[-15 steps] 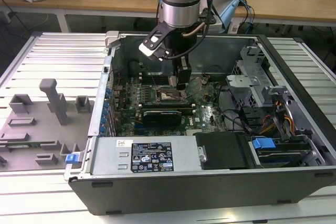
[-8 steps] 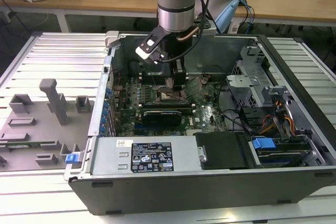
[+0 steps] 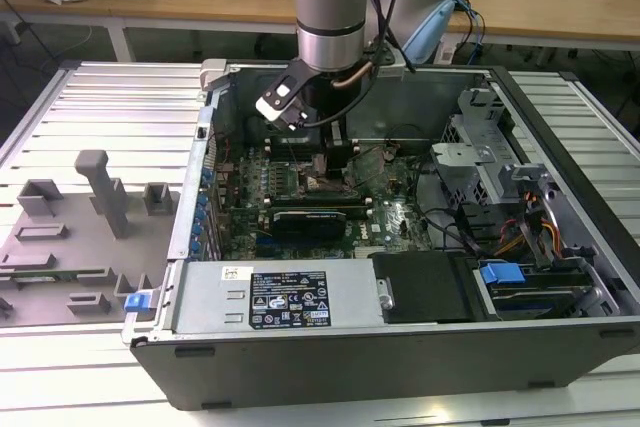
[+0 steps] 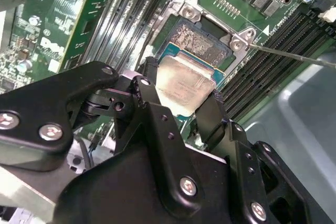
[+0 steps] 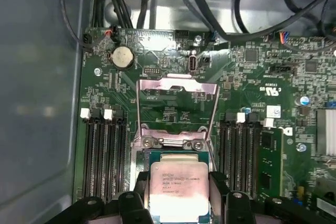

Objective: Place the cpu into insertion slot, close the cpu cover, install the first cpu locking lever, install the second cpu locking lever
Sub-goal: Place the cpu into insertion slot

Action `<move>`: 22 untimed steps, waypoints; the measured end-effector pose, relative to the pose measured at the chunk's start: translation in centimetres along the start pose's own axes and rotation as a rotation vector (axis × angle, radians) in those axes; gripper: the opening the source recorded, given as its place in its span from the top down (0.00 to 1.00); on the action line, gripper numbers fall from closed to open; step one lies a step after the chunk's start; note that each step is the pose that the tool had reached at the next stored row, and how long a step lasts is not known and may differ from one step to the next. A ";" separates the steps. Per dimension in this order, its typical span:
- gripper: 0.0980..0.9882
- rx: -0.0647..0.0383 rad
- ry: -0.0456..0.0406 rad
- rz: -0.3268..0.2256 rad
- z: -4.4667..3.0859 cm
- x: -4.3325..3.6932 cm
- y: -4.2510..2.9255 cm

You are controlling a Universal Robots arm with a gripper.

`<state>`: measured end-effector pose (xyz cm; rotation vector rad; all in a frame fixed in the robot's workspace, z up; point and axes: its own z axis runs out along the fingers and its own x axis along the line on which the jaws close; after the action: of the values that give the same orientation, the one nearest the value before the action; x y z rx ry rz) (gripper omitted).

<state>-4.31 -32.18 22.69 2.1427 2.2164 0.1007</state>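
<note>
While the arm reaches down into the open computer case [image 3: 400, 357], over the green board [image 5: 247, 103], the first step seems in hand: the cover [image 5: 177, 84] stands tipped back off the socket [image 4: 202, 45], and the gripper [image 4: 178, 92] pinches the chip [image 5: 177, 187] by two opposite edges, just above that socket; seating it probably calls for a level, square descent

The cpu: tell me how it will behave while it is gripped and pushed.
The cpu, a thin flat plate with a metal top, looks stiff and probably light. Held by its thin edges in the pincer, it could slip or tilt.
</note>
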 end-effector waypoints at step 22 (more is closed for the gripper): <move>0.50 0.000 -0.0037 0.042 2.67 0.54 -0.81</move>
<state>-4.90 -31.65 19.97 2.1880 2.1698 0.0988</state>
